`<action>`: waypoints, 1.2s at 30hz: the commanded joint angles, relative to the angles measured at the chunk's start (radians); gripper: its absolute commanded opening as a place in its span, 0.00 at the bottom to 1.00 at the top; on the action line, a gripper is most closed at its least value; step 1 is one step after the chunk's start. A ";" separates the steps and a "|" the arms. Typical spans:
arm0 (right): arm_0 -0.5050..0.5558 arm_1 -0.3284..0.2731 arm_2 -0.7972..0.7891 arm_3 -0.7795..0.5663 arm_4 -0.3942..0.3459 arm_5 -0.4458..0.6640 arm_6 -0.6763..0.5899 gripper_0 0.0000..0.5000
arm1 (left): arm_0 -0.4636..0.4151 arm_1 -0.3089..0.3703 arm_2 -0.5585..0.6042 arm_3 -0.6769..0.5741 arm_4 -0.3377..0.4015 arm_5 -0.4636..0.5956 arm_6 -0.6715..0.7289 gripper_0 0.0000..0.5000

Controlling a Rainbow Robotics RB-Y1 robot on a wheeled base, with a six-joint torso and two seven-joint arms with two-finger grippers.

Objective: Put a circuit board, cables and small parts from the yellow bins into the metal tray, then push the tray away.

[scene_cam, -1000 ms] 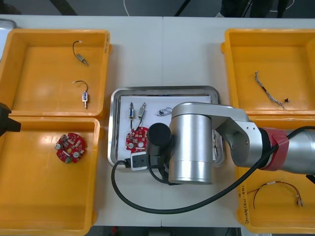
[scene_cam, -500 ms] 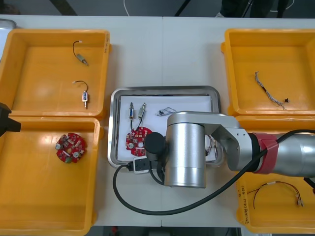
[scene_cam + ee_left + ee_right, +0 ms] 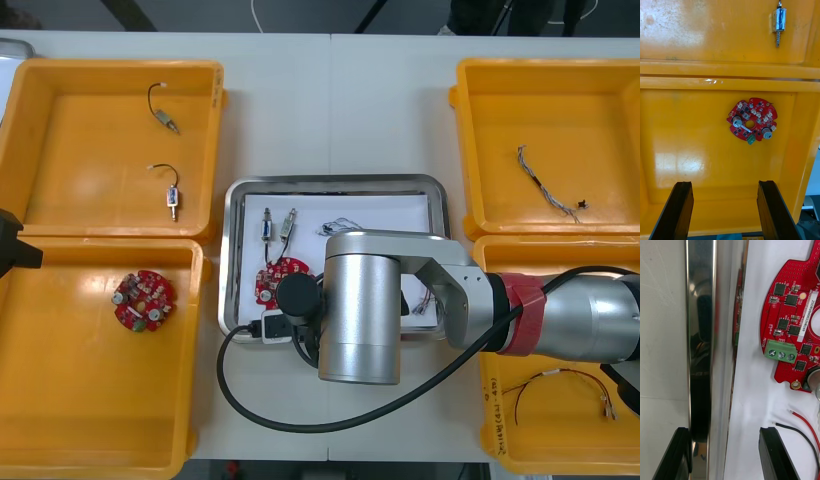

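Steel looks light and slippery, so the shiny metal tray (image 3: 335, 184) on the desk (image 3: 330, 100), carrying a loose round red circuit board (image 3: 270, 283) and cables (image 3: 337, 227), wants a gentle shove at its near rim, which the right end effector's (image 3: 724, 453) open fingers (image 3: 773, 453) straddle; yellow plastic bins (image 3: 90, 400) flank it, the left end effector (image 3: 724, 213) open above one.

Three eyes on one table (image 3: 330, 90)
From high above we look steeply down on all of it. Our right wrist view sits very near the metal tray (image 3: 700, 333), at its rim, beside a red circuit board (image 3: 790, 326). Our left wrist view hangs higher over a yellow bin (image 3: 688, 131) holding another board (image 3: 751, 120). The high view shares both spots.
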 commanded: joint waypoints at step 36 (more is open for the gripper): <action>-0.058 -0.056 0.002 -0.057 0.012 0.029 -0.036 0.00 | 0.017 0.044 0.029 -0.029 0.009 0.006 -0.067 1.00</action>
